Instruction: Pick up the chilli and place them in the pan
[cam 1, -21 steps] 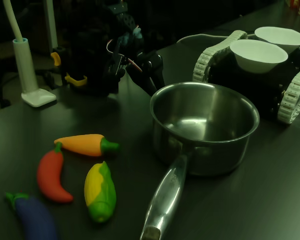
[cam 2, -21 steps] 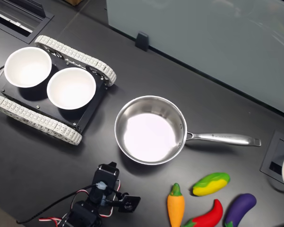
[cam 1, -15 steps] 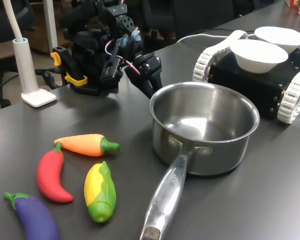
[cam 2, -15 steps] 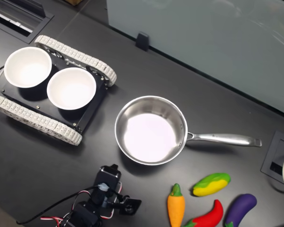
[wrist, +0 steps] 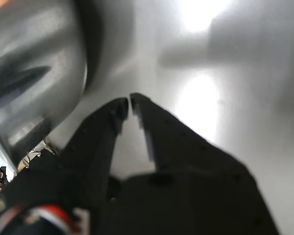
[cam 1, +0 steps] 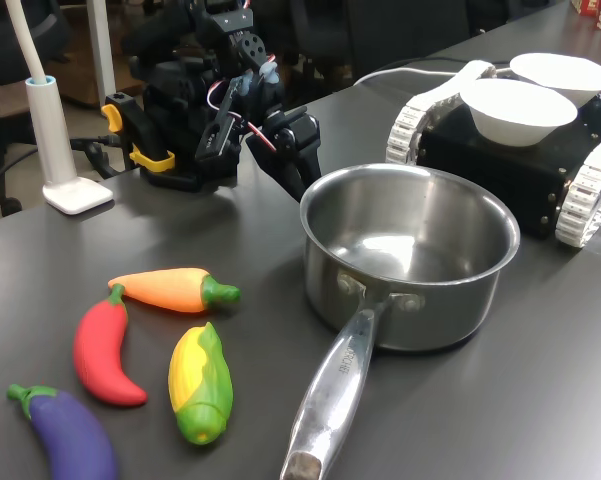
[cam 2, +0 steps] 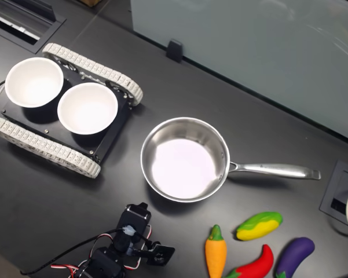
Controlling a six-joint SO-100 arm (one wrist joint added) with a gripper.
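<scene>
The red chilli (cam 1: 102, 350) (cam 2: 255, 263) lies on the dark table among other toy vegetables, at the first exterior view's lower left. In the middle stands the steel pan (cam 1: 430, 310) (cam 2: 182, 165) with nothing in it, its long handle toward the vegetables. My gripper (cam 1: 302, 175) (cam 2: 140, 208) hangs low just beside the pan's far wall in the first exterior view, well away from the chilli. In the wrist view the black fingertips (wrist: 128, 100) meet with nothing between them, next to the pan's wall (wrist: 34, 73).
An orange carrot-shaped toy (cam 1: 175, 288), a yellow-green corn (cam 1: 200, 380) and a purple eggplant (cam 1: 70, 435) lie around the chilli. Two white bowls (cam 1: 517, 110) sit on a tracked vehicle beyond the pan. A white lamp stand (cam 1: 60, 150) is beside the arm's base.
The first exterior view has brightened from dark. The arm has shifted slightly beside the pan; the gripper stays shut. The vegetables and pan have not moved.
</scene>
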